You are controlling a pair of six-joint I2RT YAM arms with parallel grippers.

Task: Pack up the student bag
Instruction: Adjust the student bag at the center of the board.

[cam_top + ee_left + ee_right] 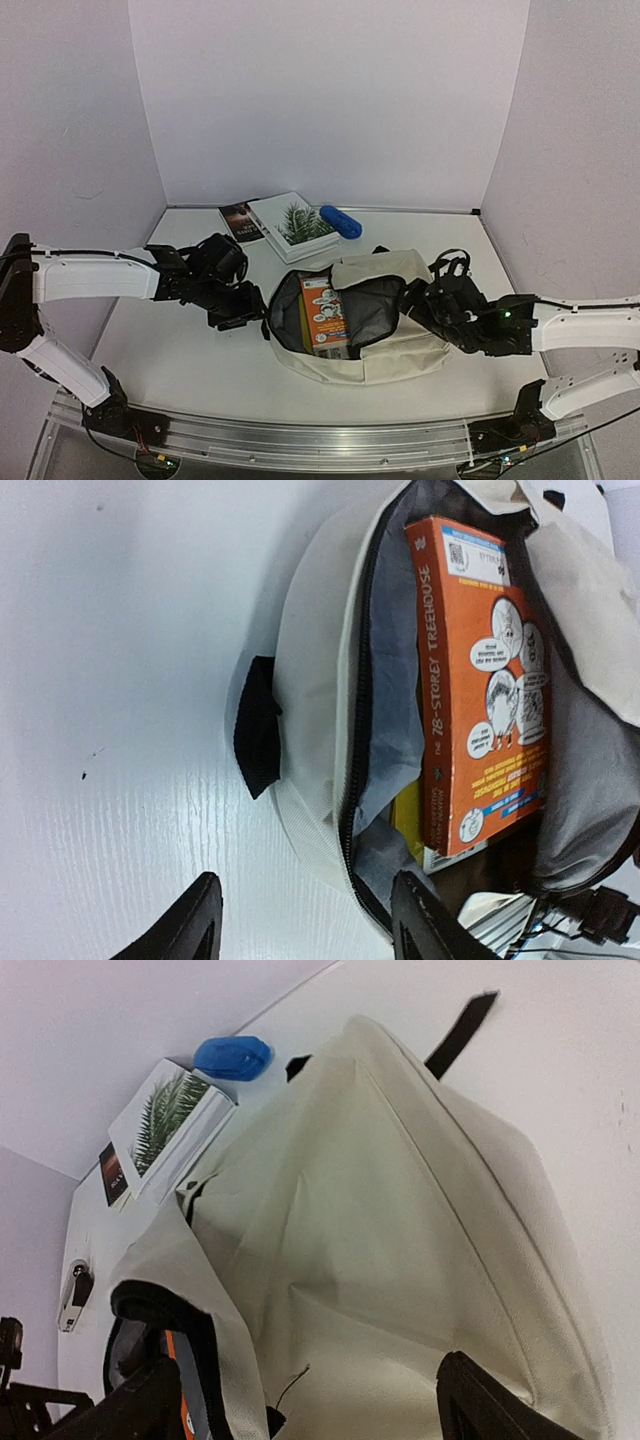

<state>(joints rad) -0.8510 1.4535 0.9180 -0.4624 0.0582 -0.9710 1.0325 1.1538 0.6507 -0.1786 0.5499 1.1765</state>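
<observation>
Left pincer [308, 885] and right pincer [305, 1370] both stand released beside the student bag [400, 350], middle of the counter [180, 350]. I fear its unsupported mouth may sag shut, blocking the books [290, 222] waiting at the far edge.

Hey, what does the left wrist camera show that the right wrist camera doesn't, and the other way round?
Only the left wrist view shows much of the inside of the student bag: most of the grey lining, the cover and spine of the orange book, a yellow item under it, and a black strap tab outside.
Only the right wrist view shows the blue object, the palm-cover book and a dark book beside it.
Both show the cream student bag and the orange book, which is only a sliver in the right wrist view.
</observation>
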